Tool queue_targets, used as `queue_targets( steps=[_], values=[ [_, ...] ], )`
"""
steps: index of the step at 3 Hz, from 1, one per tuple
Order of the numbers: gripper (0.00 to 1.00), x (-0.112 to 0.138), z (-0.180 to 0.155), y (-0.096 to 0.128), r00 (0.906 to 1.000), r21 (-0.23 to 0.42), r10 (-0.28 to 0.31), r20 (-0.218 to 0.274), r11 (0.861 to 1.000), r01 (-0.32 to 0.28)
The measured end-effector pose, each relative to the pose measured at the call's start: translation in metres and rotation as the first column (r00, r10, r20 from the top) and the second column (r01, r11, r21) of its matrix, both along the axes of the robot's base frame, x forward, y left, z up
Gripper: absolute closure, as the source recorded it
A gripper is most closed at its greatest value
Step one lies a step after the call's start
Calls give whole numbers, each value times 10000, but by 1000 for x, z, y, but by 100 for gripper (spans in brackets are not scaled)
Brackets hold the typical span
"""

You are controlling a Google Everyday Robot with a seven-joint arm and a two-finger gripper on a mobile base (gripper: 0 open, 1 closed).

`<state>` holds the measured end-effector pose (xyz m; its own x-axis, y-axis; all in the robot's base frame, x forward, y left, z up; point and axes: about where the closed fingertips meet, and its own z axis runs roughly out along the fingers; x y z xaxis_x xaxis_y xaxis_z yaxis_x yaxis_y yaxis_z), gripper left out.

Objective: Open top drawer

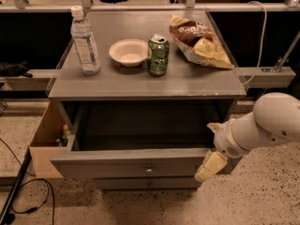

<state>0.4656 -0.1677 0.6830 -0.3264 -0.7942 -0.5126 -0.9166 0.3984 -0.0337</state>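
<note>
speckled flooring [262,196] surrounds a grey bench [140,86] whose top drawer [126,165] stands pulled well out. the tool [209,149] sits at the drawer's right front corner; it is open, not clamped there. a hard off-centre tug could skew the drawer or topple the can [158,55] above it.

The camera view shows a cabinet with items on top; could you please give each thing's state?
top drawer: pulled out, open
lower drawer: shut
water bottle: upright, cap on
bowl: upright, empty
soda can: upright
chip bag: lying flat
end effector: at the top drawer's right front corner
</note>
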Motion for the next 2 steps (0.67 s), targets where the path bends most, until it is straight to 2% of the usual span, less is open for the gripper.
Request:
queue_targets(
  steps=[1, 2],
  values=[
    [0, 0, 0, 0, 10000, 1, 1, -8, 10000, -1],
    [0, 9, -20, 4, 9999, 148, -110, -109, 9998, 111]
  ],
)
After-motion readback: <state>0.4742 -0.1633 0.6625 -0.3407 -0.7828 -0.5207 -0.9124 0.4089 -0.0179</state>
